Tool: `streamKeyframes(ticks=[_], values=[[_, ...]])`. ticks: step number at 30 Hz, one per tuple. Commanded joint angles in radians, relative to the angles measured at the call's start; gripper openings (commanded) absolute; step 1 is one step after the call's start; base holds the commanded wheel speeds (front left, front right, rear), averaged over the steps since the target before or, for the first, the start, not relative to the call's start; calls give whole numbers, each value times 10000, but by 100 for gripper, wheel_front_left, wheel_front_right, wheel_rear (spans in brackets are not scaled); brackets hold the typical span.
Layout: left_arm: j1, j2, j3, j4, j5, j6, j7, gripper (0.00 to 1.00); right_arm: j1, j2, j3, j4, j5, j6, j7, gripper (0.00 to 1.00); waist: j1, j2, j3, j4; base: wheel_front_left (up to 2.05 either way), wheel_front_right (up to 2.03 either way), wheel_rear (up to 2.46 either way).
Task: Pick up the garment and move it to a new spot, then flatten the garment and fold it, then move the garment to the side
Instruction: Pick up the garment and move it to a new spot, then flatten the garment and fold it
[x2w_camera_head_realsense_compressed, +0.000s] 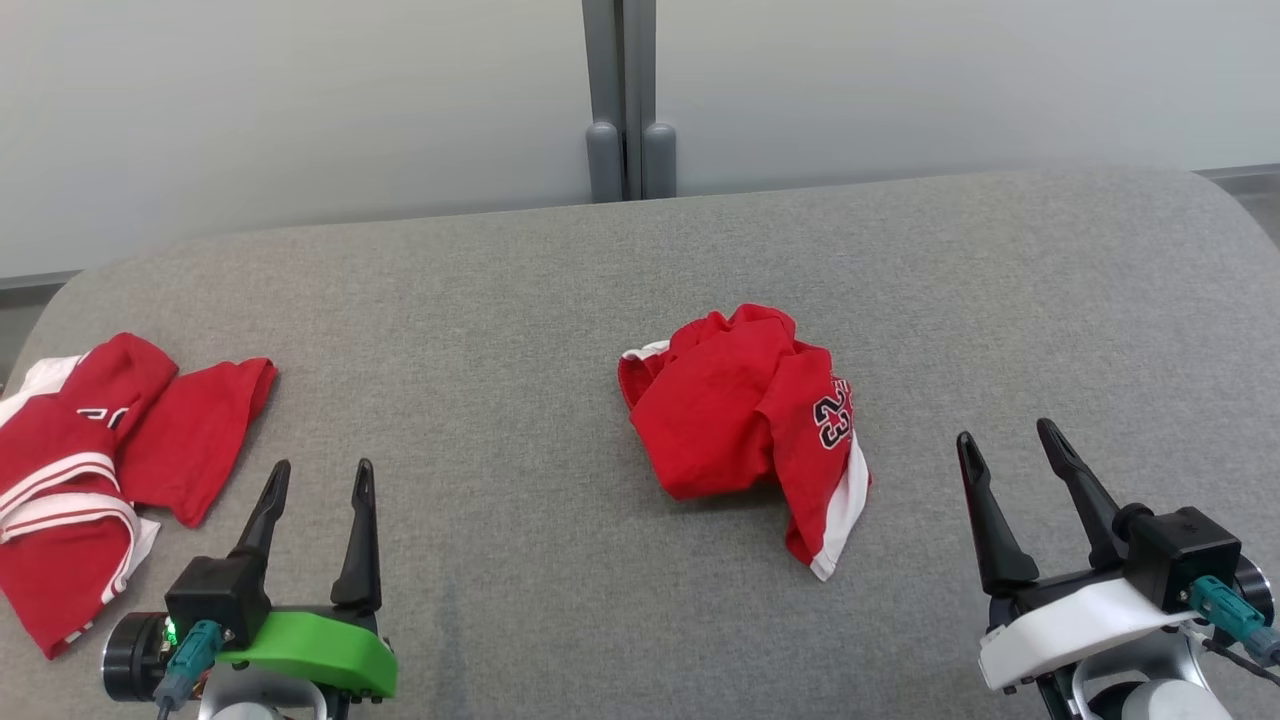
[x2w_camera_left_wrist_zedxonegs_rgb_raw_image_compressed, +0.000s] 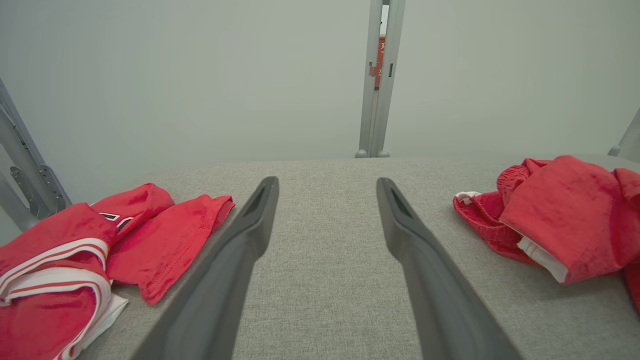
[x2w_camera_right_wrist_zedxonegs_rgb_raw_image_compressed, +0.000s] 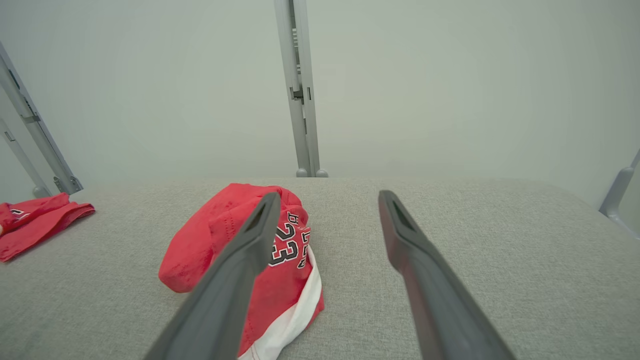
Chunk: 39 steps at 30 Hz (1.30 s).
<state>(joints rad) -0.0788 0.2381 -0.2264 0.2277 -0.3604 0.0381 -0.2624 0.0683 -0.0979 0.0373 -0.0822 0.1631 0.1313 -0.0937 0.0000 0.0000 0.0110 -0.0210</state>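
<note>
Red garment (x2w_camera_head_realsense_compressed: 745, 420) lies crumpled in a loose heap near the middle of the grey fabric worktop (x2w_camera_head_realsense_compressed: 500, 300), slightly toward the robot's right. Folds bunched; a black-and-white "23" shows on the right-hand flap, with a white side stripe running down to the near edge. White trim peeks out at the heap's left. Nothing touches it. Right gripper (x2w_camera_head_realsense_compressed: 1004, 432) hovers near the heap, off to its right and nearer the robot, its two dark fingers spread wide with nothing between them; in the right wrist view its left finger (x2w_camera_right_wrist_zedxonegs_rgb_raw_image_compressed: 240, 270) overlaps the heap in the picture, and I cannot tell from that view whether they touch. Left gripper (x2w_camera_head_realsense_compressed: 322, 468) sits well apart from the heap at the lower left, fingers likewise parted and empty, bare worktop between them. Just beside it, at the worktop's left edge, a second red garment (x2w_camera_head_realsense_compressed: 90, 470) with white banding lies partly spread. Behind the worktop, pale wall panels joined by a grey post (x2w_camera_head_realsense_compressed: 628, 100).
</note>
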Motion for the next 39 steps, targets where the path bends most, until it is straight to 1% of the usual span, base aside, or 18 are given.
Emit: streamKeyframes(ticks=[1, 23, 28, 32, 36, 39], values=[[160, 7, 46, 21, 71, -1, -34, 100, 116, 43, -32, -62, -86, -10, 34, 100, 0, 0, -51, -58, 0, 0, 0], [-20, -131, 203, 71, 274, -153, -34, 100, 58, 58, 80, -162, -73, -10, 205, 100, 0, 0, 81, -11, 0, 0, 0], [-460, -194, 131, -98, 384, -198, -35, 100, -388, -176, 675, -87, -8, -10, 550, 100, 0, 0, 564, 205, 0, 0, 0], [-861, -362, 78, -152, 491, -294, -35, 100, -958, -300, 1476, 273, 123, -10, 915, 100, 0, 0, 1043, 446, 0, 0, 0], [-1241, -585, 16, -109, 643, -435, -35, 100, -1598, -273, 2020, 888, 138, -10, 1124, 100, 0, 0, 1425, 697, 0, 0, 0], [-1385, -734, 61, -50, 754, -538, -33, 100, -2068, -197, 2221, 1503, 11, -10, 1231, 100, 0, 0, 1554, 803, 0, 0, 0]])
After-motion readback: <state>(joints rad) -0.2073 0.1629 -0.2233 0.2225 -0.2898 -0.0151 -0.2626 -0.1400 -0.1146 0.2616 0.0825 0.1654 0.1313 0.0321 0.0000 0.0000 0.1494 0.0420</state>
